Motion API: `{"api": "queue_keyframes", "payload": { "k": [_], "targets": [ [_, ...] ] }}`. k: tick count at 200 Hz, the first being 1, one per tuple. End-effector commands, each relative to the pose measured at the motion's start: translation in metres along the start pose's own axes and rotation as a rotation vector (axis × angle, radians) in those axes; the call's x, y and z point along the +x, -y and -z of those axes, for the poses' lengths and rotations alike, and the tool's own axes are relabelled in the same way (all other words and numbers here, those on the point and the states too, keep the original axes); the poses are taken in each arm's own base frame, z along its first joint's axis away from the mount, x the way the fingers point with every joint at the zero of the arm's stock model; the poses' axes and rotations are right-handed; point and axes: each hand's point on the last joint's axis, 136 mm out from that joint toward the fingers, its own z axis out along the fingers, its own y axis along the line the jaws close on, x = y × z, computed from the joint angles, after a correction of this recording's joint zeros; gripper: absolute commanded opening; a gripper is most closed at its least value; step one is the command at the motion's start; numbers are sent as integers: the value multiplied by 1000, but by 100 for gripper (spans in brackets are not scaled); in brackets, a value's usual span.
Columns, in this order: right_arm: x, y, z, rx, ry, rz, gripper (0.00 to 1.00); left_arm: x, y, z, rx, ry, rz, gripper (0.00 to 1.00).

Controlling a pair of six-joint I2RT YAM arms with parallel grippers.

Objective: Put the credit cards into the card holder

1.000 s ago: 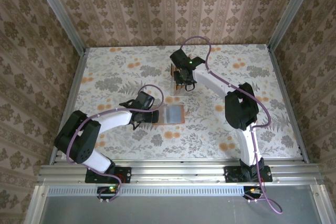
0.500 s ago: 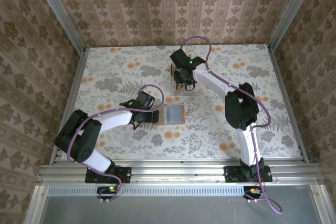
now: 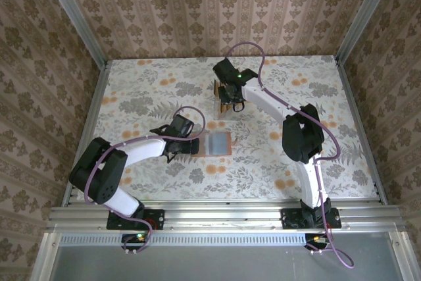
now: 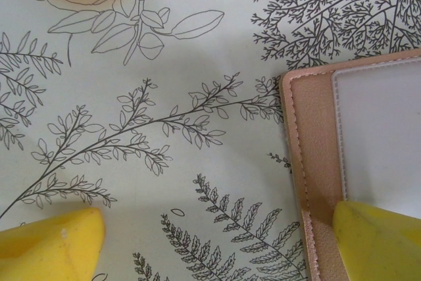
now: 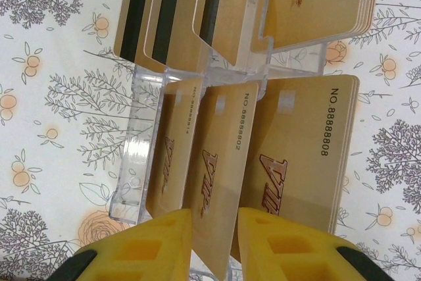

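- Floral-print tabletop, patterned walls.
- My left gripper: jaws spread wide, one pad over the open salmon leather card holder (its edge).
- My right gripper: jaws narrowed around a thin golden credit card in the clear plastic stand; pinched or not, cannot tell.

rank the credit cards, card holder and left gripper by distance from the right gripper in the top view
1. credit cards, at the right gripper, far middle
2. card holder, table centre
3. left gripper, at the holder's left edge
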Motion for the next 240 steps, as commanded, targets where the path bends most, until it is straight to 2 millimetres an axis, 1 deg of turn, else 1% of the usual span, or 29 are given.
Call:
{"api": "queue_keyframes", "payload": {
  "k": [1, 56, 103, 164, 207, 240],
  "targets": [
    [-1, 8, 1, 43, -6, 15, 28, 0, 1, -5, 10, -12, -20, 91],
    [5, 8, -12, 56, -37, 24, 28, -1, 0, -5, 16, -10, -15, 90],
    [8, 2, -18, 41, -51, 23, 28, -1, 0, -5, 16, -9, -12, 90],
    [5, -3, -16, 13, -48, 14, 23, 1, -2, -6, 13, -13, -10, 90],
    [2, -10, -13, -27, -38, 0, 20, 3, -2, -8, 12, -16, -7, 90],
    [2, -14, -13, -55, -32, -20, 20, 3, -3, -9, 11, -19, -6, 90]
  ]
}}
